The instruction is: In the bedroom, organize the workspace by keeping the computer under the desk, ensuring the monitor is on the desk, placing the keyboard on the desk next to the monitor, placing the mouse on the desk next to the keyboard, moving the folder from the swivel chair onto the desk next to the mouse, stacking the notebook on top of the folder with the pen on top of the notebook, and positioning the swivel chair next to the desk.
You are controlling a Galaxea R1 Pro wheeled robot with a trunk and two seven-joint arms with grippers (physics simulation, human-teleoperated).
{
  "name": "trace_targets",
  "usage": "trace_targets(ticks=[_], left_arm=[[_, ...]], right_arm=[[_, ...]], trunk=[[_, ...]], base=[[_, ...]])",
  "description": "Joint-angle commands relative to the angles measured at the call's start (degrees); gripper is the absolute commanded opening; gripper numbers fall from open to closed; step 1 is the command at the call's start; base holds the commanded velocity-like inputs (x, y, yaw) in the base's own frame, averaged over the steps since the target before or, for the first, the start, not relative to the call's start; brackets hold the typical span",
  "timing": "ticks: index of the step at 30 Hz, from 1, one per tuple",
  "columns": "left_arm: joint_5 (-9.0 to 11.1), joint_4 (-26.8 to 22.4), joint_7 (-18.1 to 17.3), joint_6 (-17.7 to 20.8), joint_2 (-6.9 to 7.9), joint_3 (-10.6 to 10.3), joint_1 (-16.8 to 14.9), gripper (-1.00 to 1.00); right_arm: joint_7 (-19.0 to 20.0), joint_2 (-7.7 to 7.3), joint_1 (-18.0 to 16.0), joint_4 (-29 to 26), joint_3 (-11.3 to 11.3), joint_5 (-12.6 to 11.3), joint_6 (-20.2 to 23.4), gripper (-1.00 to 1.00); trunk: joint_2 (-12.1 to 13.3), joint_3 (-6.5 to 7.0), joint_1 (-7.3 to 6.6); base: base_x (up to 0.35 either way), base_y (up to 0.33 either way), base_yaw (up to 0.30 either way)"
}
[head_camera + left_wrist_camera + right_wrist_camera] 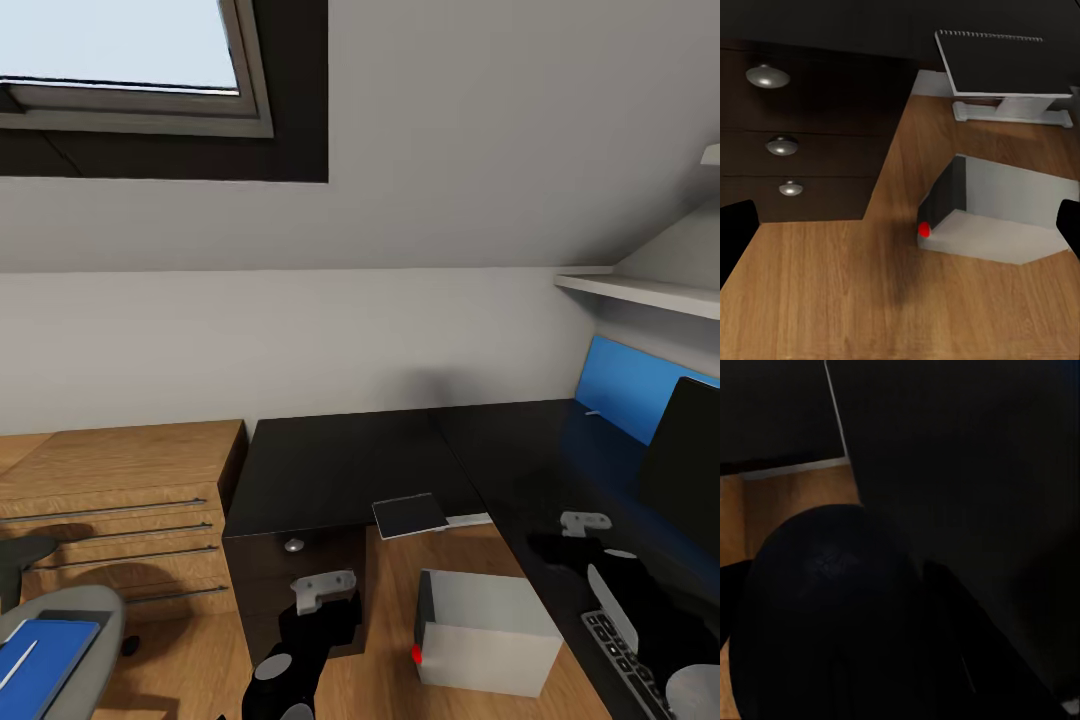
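Bedroom corner, wood floor. Left tool (322, 592) hangs spread wide and empty above the computer (487, 632), which stands beside the counter (520, 450); right tool holds the dark mouse. Notebook (409, 515) overhangs the cabinet edge; folder (40, 660) lies on the swivel chair (90, 625).

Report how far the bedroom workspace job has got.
Looks done: black widescreen monitor and dark-keyed keyboard on the glossy black desk. In hand: the dark mouse. Left: grey tower computer stands beside the desk; blue folder lies on the grey swivel chair; dark notebook unstacked.
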Motion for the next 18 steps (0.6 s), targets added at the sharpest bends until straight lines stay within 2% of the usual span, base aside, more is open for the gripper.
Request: trace_targets(ticks=[1,3,6,11,18], left_arm=[[0.20,0.72,0.44,0.12,-0.06,-0.25,-0.07,1.00],[0.15,1.66,0.43,0.03,-0.17,-0.47,-0.07,1.00],[0.01,2.04,0.50,-0.05,-0.22,-0.56,-0.07,1.00],[-0.02,2.07,0.50,-0.07,-0.15,-0.57,-0.07,1.00],[-0.02,1.84,0.50,-0.09,-0.11,-0.51,-0.06,1.00]], right_arm=[[0.41,-0.24,-2.12,4.43,0.10,-0.22,-1.84,-1.00],[0.91,-0.47,-5.93,13.24,0.08,0.23,-6.97,-1.00],[1.11,-0.56,-9.19,21.33,0.12,0.48,-12.67,-1.00],[1.07,-0.70,-10.10,23.41,0.15,0.53,-13.87,-1.00],[0.91,-2.19,-11.92,28.35,0.11,0.46,-14.34,-1.00]], trunk=[[-0.08,-0.09,0.01],[-0.08,-0.09,0.01],[-0.08,-0.09,0.01],[-0.08,-0.09,0.01],[-0.08,-0.09,0.01]], base=[[0.000,0.000,0.000],[0.000,0.000,0.000],[0.000,0.000,0.000],[0.000,0.000,0.000],[0.000,0.000,0.000]])
